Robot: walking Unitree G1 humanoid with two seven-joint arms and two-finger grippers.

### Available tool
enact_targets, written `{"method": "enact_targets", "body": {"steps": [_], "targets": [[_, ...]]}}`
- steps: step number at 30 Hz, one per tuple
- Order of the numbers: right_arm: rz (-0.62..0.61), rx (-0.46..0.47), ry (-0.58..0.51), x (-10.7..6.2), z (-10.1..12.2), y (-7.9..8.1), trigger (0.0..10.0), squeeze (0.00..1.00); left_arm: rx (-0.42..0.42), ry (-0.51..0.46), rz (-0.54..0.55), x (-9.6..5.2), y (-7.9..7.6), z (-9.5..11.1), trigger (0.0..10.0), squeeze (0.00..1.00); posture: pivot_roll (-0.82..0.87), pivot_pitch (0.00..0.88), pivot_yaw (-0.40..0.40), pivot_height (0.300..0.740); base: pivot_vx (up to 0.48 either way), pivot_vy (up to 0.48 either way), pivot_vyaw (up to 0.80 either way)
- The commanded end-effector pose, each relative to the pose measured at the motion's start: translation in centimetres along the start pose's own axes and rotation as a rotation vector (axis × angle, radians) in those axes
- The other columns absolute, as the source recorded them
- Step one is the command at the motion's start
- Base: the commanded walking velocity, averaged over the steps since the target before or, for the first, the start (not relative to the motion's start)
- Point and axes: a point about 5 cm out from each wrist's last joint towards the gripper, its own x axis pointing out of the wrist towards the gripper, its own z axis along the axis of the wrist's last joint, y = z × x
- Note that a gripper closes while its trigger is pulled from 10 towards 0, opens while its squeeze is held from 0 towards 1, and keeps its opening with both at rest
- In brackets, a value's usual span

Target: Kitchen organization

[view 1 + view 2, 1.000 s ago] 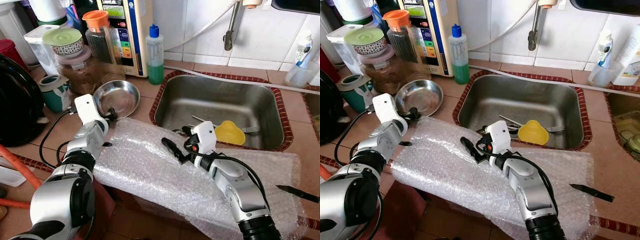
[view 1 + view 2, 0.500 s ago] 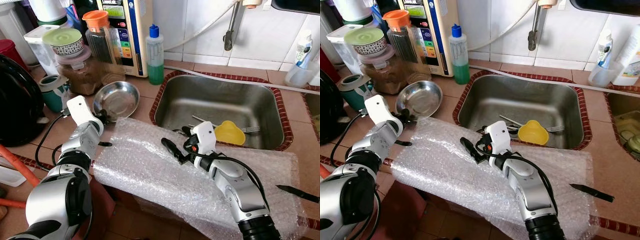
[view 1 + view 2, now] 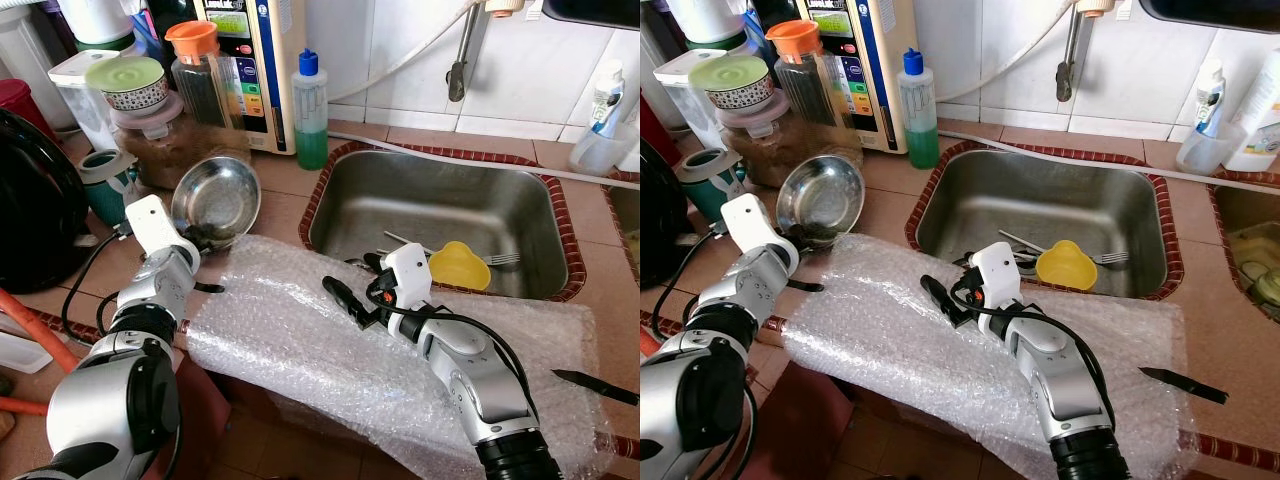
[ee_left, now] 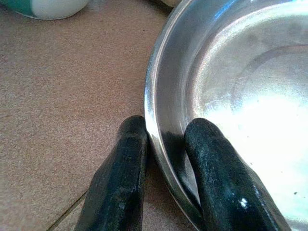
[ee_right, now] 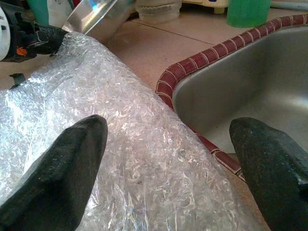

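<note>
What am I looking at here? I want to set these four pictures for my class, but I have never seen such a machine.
It is a humanoid robot at a kitchen counter. Two pictures come from cameras on its head, looking down at its silver arms. The other two come from cameras on its wrists, looking along each claw's black fingers. The left claw pinches the rim of a steel bowl, one finger inside and one outside, and the bowl is tilted up. The right claw is open above a sheet of bubble wrap spread on the counter. Beside it is a sink holding a yellow cup.
</note>
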Motion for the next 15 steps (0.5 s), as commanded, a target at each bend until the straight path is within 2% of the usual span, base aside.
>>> {"method": "enact_targets", "body": {"steps": [1,6,11,12,15], "targets": [[0.026,-0.002,0.029,0.28,-0.55,0.55,10.0,0.0,-0.007,0.015,0.029,0.0,0.98,-0.26,0.0,0.0,0.03,0.036,0.105,0.74,0.0,0.0,0.0],[0.026,-0.002,0.032,0.24,-0.61,0.52,10.0,0.0,-0.024,0.002,0.027,-0.01,0.92,-0.21,0.0,0.0,0.03,0.038,0.104,0.74,0.0,0.0,0.0],[0.028,-0.001,0.031,0.25,-0.59,0.55,10.0,0.0,0.012,-0.071,0.015,-0.07,0.84,0.34,0.0,0.0,0.03,0.037,0.104,0.74,0.0,0.0,0.0],[0.038,0.0,0.028,0.2,-0.55,0.64,10.0,0.0,0.01,-0.108,0.002,-0.14,0.63,0.6,0.0,0.0,0.03,0.037,0.104,0.74,0.0,0.0,0.0],[0.093,0.013,0.0,0.04,-0.15,1.23,10.0,0.0,-0.018,-0.128,-0.006,-0.19,0.46,0.7,0.0,0.0,0.03,0.037,0.103,0.74,0.0,0.0,0.0]]}}
